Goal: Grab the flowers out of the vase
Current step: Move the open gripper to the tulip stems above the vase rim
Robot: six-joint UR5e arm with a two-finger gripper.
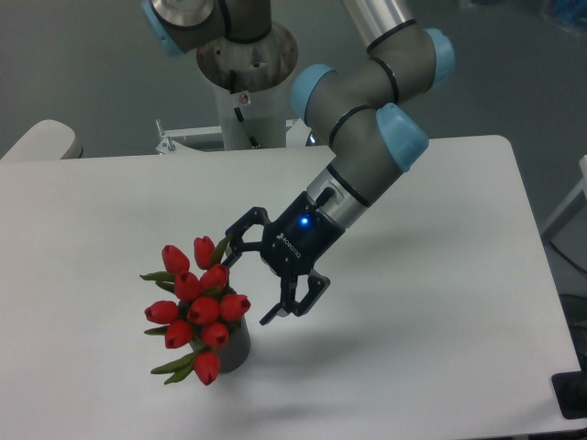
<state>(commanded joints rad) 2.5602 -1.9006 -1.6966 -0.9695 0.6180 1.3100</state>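
Flowers (196, 307) stand in the vase (235, 353) on the table (440, 302), front left. Gripper (249, 286) sits just right of the buds, jaws spread wide, grasping nothing.

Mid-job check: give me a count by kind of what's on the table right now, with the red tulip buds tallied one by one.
Red tulip buds in the flowers: 10 visible, some may be hidden
Vase, dark grey, holding the bunch: 1
Gripper, open beside the bunch, over the white table: 1
Total: 12
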